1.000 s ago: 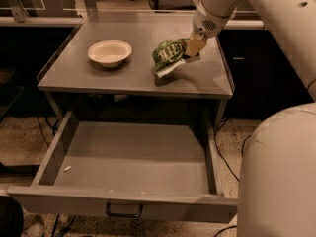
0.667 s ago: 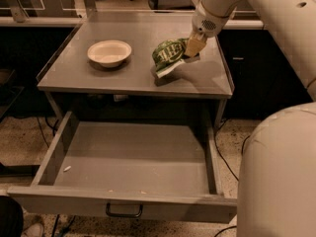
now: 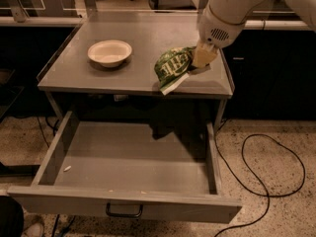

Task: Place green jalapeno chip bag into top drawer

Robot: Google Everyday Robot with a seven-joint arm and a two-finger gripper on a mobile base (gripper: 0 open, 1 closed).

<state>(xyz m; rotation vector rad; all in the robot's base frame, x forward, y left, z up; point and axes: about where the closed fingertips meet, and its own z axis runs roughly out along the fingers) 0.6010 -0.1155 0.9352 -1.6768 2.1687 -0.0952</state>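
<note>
A green jalapeno chip bag [image 3: 173, 68], small and crinkly with pale lettering and a white sealed edge, hangs tilted above the front right edge of the tabletop [image 3: 148, 38], its lower corner poking past the rim. The end effector [image 3: 202, 58] pinches its right side. Below, the top drawer [image 3: 123, 204], wide, shallow and grey, stands pulled open.

Bowl [image 3: 109, 53] on the desk [image 3: 143, 36], at 9 o'clock of the jalapeno chip bag [image 3: 173, 68]; hand [image 3: 203, 58] clasps its 3 o'clock edge; top drawer [image 3: 123, 202] open below.
</note>
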